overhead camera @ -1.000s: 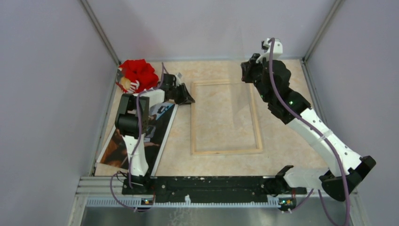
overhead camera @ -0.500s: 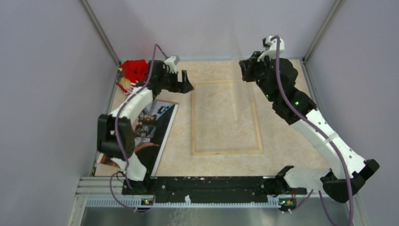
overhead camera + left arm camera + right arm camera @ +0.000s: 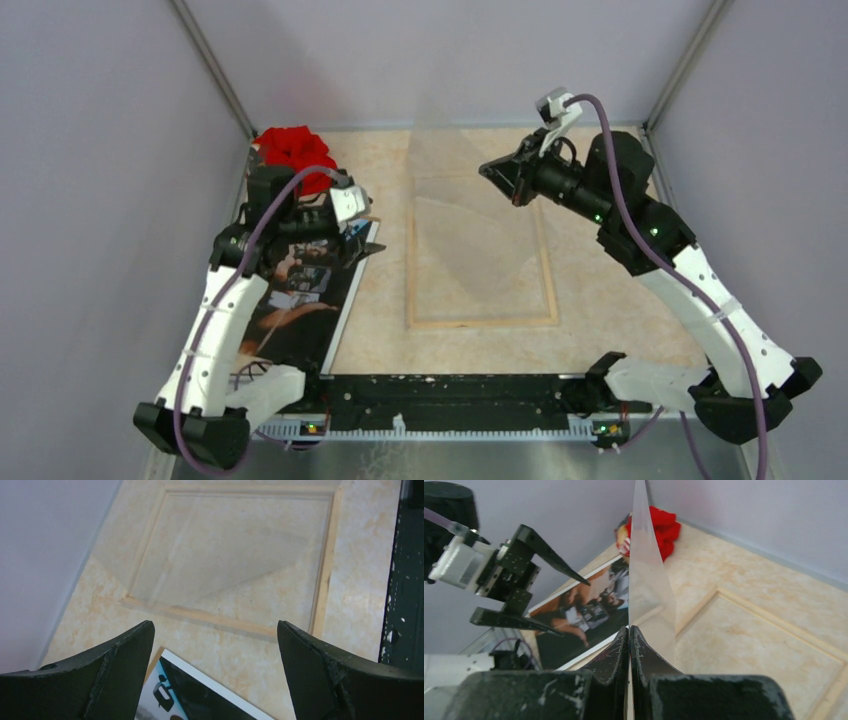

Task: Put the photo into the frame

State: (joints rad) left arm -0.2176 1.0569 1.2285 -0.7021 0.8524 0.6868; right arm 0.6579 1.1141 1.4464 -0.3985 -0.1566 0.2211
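The photo (image 3: 300, 290) lies face up at the table's left, dark with a white border. Its far corner (image 3: 200, 700) shows just below my left gripper (image 3: 215, 625), which hovers open over it, touching nothing. The frame (image 3: 480, 322) lies flat mid-table, its wood rails up. My right gripper (image 3: 629, 627) is shut on the edge of a clear sheet (image 3: 646, 580). It holds that sheet (image 3: 470, 230) tilted up above the frame's far half. The right wrist view also shows the photo (image 3: 584, 615) and the left gripper (image 3: 573, 607).
A red cloth bundle (image 3: 295, 150) sits in the far left corner behind the photo. A thin brown board edge (image 3: 155, 655) shows under the photo's corner. Grey walls close three sides, and a black rail (image 3: 450, 390) runs along the near edge.
My left gripper has opened and swung up from the frame's far-left corner to above the photo. My right gripper has turned and moved left, with the clear sheet tilted up in it.
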